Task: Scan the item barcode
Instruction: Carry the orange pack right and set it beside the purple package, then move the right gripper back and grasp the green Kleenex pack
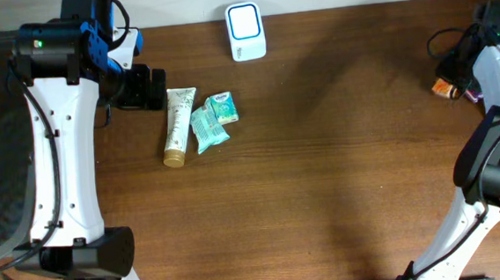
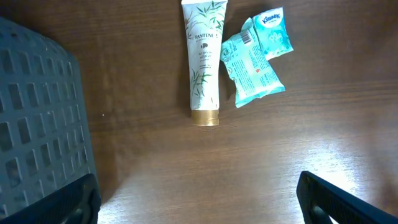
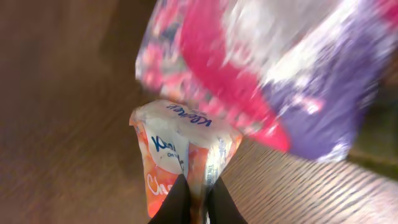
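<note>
Overhead: the left gripper (image 1: 153, 88), in the upper left of the frame, has its jaws spread and holds nothing; it sits just beside the top of a cream tube (image 1: 178, 125). The right gripper (image 1: 456, 83), at the upper right edge, is pinched on an orange packet (image 1: 441, 88). A white scanner (image 1: 246, 31) stands at top centre, well apart from that packet. Two teal tissue packs (image 1: 212, 122) lie against the tube on the brown wooden table (image 1: 341, 178).

Left wrist: the left gripper (image 2: 196, 198) is released, with its dark fingertips (image 2: 336, 200) at the two bottom corners and bare wood between them. The tube (image 2: 204, 62) lies lengthwise with its gold cap toward the bottom. A grey slotted basket (image 2: 37, 124) fills the left side.

Right wrist: the right gripper (image 3: 194, 202) is clamped on the lower edge of the orange packet (image 3: 177, 152), which is white on top with blue lettering. A blurred pink and purple pack (image 3: 267, 68) lies just behind it.
</note>
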